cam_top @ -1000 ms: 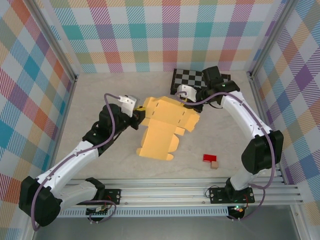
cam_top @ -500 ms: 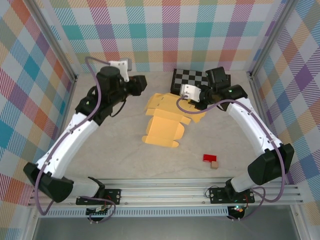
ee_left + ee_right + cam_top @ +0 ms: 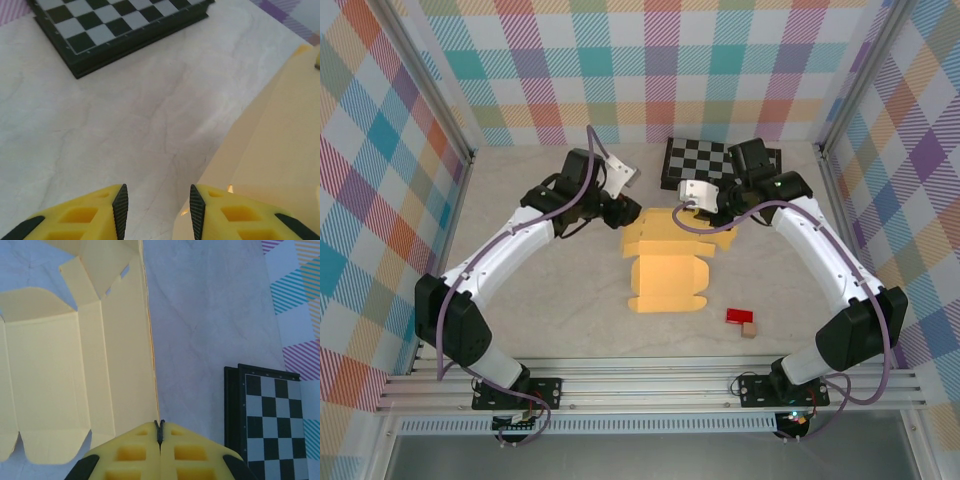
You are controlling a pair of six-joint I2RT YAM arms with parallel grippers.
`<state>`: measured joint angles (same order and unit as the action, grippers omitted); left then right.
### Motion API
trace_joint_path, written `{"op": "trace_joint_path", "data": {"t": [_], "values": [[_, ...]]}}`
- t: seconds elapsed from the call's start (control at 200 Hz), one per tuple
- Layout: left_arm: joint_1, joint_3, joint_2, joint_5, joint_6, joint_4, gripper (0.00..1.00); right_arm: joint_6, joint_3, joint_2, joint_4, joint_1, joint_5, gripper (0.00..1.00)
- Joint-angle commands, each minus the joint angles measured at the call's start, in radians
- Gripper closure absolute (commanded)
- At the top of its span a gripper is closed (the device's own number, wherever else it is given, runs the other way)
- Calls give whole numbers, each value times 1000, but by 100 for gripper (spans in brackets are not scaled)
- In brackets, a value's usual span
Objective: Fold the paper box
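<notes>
**A:** Right fingers (image 3: 159, 432) first. They're pressed flat together, and the long edge of the paper box (image 3: 60, 380) runs straight into the tips, so that edge is pinched between them.

**B:** And the left fingers (image 3: 120, 212)?

**A:** Parted, a modest gap, with bare counter (image 3: 125, 130) showing through it. Nothing is held. The finger on the box's side hangs over the yellow-orange card (image 3: 280, 140); whether it touches, I can't tell.

**B:** Step back for me. Where's the box sitting?

**A:** From above, the paper box (image 3: 670, 270) lies in the middle of the counter (image 3: 550, 300), between the two arms. The left fingers (image 3: 625, 213) are at its far left corner and the right fingers (image 3: 692, 208) are on its far edge. The near panel lies flat, with little rounded tabs along the near side. The far part looks creased (how far it's lifted, I can't say).

**B:** What's around it?

**A:** The checkerboard (image 3: 705, 158) is just beyond the box, against the back wall and behind the right wrist. Near the front right there's a red block (image 3: 738, 316) with a tan block (image 3: 749, 329) just beside it, both apart from the box.
</notes>
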<state>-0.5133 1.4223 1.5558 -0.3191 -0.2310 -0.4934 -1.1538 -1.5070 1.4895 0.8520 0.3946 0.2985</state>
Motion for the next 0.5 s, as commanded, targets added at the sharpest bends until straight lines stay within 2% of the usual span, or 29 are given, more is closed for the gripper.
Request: {"op": "trace_joint_path", "data": {"t": [0.0,0.365,0.5], "values": [[-10,-15,-63,-57,-108,93,59,-23,-22,4,31,1,94,100],[-22,-84,-83,-196,-186,43,57,-17,-33,27,44,1,105,100],[-37,-81,-68,-163,-197,41,58,-7,-52,33,51,1,126,100]]}}
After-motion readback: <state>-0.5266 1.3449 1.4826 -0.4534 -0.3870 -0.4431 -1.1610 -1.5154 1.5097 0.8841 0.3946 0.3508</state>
